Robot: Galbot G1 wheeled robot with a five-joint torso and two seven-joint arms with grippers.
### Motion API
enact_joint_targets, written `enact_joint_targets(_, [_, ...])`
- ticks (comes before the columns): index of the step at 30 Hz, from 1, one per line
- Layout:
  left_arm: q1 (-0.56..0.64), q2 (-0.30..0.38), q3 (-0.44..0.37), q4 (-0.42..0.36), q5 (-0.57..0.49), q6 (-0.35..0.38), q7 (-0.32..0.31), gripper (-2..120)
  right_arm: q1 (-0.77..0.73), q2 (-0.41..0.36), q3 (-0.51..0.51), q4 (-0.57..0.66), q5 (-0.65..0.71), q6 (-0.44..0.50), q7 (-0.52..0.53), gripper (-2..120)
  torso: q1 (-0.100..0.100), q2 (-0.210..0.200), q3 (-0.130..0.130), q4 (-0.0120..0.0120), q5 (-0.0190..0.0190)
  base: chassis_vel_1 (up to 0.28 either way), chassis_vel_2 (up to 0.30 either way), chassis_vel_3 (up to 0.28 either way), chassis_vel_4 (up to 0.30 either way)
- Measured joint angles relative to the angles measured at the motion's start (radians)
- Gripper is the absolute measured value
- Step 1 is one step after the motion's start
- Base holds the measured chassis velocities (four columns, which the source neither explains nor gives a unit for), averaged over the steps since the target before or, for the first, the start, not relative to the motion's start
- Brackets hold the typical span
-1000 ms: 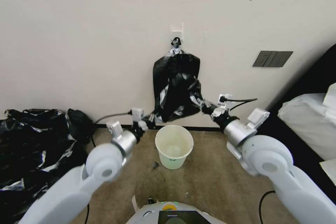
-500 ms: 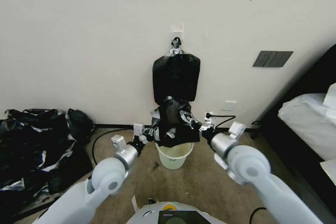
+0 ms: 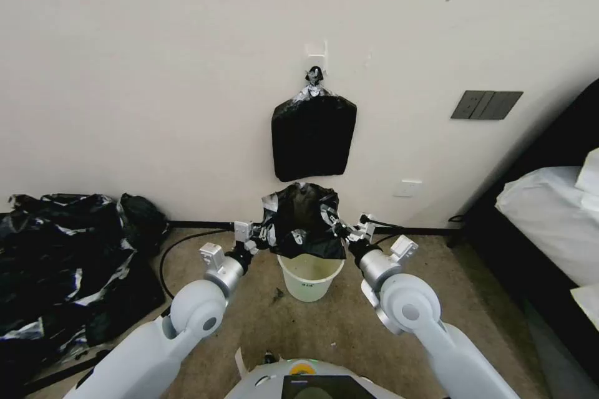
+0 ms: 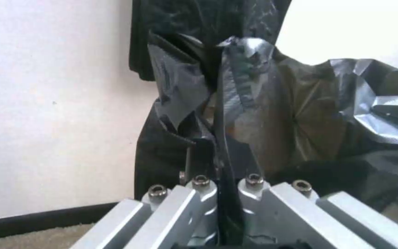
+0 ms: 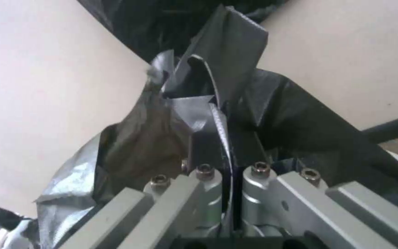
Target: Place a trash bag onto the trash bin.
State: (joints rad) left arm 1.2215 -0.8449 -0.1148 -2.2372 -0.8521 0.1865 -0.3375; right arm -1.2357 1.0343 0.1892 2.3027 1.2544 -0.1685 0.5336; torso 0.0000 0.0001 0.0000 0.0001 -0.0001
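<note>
Trash bag (image 3: 302, 221), thin glossy black plastic with grey-white sheen, hangs crumpled and stretched sideways between both arms, just above the trash bin (image 3: 310, 276). The left end effector (image 3: 261, 236) is clamped tight on the film's left edge, and the right end effector (image 3: 332, 224) pinches the right edge. The bag's long axis runs left to right. The bin is a round white bucket, tapering downward, standing upright on beige carpet (image 3: 349, 330) near the wall (image 3: 156, 75).
</note>
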Motion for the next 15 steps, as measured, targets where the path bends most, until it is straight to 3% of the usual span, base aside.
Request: enact_joint_targets(15, [0.098, -0.111, 0.049, 0.144, 0.111, -0.037, 0.03, 0, -0.18, 0.019, 0.003, -0.095, -0.132, 0.034, -0.03, 0, 0.0, 0.0, 0.0, -0.0001, 0.0001, 0.0, 0.0, 0.0, 0.0])
